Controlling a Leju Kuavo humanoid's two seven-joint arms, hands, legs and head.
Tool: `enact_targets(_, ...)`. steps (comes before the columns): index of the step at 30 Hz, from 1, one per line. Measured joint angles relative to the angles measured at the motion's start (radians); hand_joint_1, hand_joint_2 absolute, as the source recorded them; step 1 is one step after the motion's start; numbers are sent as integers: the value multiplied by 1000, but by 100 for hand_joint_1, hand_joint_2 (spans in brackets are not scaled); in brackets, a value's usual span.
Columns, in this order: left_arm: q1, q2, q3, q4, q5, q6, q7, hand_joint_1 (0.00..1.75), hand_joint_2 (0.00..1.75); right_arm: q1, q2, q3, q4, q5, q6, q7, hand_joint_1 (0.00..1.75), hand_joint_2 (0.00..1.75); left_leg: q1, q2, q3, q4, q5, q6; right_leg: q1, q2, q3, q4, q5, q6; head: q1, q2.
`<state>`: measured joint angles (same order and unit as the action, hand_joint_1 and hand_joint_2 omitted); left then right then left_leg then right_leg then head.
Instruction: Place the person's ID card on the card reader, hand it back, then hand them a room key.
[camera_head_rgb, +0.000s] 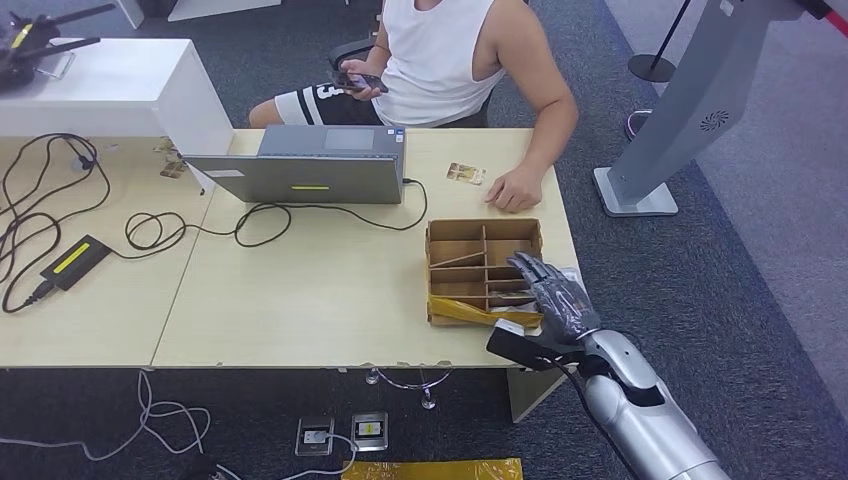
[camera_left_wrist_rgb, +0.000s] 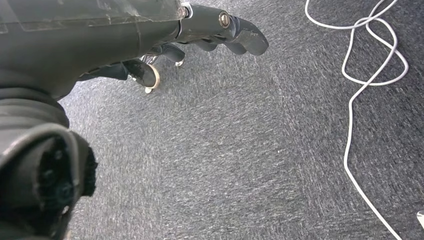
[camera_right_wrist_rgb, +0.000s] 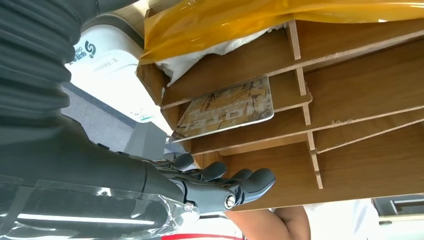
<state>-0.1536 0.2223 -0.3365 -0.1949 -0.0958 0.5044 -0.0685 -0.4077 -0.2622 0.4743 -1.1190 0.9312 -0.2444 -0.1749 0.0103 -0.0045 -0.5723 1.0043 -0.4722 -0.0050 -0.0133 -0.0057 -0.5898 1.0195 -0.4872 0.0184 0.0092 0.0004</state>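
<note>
Cardboard organizer holds a hotel card under the empty, loosely spread right hand.

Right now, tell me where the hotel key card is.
In the right wrist view, the key card leans in a slot of the wooden organizer, just past the right hand.
</note>
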Motion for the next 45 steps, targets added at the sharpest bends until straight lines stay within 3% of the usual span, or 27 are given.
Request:
enact_targets(3, 0, 0, 0, 0, 0, 1, 2, 0, 0, -3, 5, 3, 8, -7, 0, -5, 171, 175, 0, 0, 0, 0, 0, 0, 0, 0, 0, 0, 0, 0, 0, 0)
enact_targets(4, 0, 0, 0, 0, 0, 1, 2, 0, 0, -4, 6, 4, 10, -11, 1, -7, 175, 175, 0, 0, 0, 0, 0, 0, 0, 0, 0, 0, 0, 0, 0, 0)
enact_targets(21, 0, -6, 0, 0, -3, 0, 2, 0, 0, -41, 25, 4, 50, -56, -7, -25, 163, 175, 0, 1, 0, 0, 0, 0, 0, 0, 0, 0, 0, 0, 0, 0)
enact_targets(35, -2, -8, 0, 0, -9, 3, 2, 0, 0, -54, 40, 6, 81, -72, -36, -26, 172, 175, 0, 1, 0, 0, 0, 0, 0, 0, 0, 0, 0, 0, 0, 0)
enact_targets(45, -2, -8, 0, 0, -9, 5, 2, 0, 0, -153, 40, -10, 87, -97, -70, -41, 173, 175, 0, 1, 0, 0, 0, 0, 0, 1, 0, 0, 0, 0, 0, 0)
